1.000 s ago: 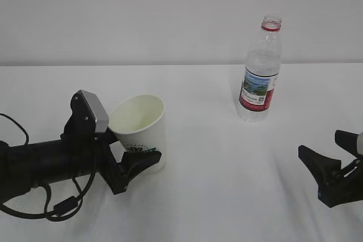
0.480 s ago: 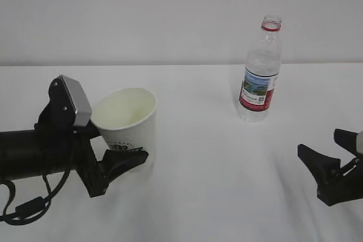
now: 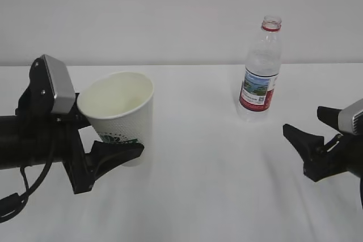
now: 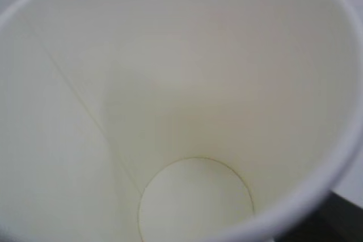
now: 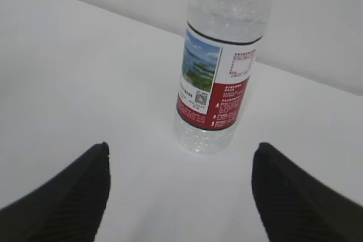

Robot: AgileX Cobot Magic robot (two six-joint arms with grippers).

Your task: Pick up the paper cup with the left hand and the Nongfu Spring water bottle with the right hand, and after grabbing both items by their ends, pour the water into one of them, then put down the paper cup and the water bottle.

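The white paper cup [image 3: 120, 111] with its dark green logo sits tilted in my left gripper [image 3: 122, 147], which is shut on its lower part; one black finger [image 3: 116, 157] shows in front, the other is hidden behind the cup. The left wrist view looks straight into the cup [image 4: 187, 111], whose cream inside looks dry. The Nongfu Spring water bottle [image 3: 261, 77] stands upright and capless at the back right. My right gripper [image 3: 303, 123] is open, low over the table, in front of the bottle and apart from it. In the right wrist view the bottle [image 5: 218, 72] stands just beyond the gripper [image 5: 181, 160].
A white table [image 3: 204, 185] runs to a pale wall [image 3: 170, 15] behind. A black cable [image 3: 11, 202] hangs under the left arm at the lower left.
The left arm has drawn back to the left and risen, carrying the cup with it. The right gripper has moved up and left, nearer the bottle.
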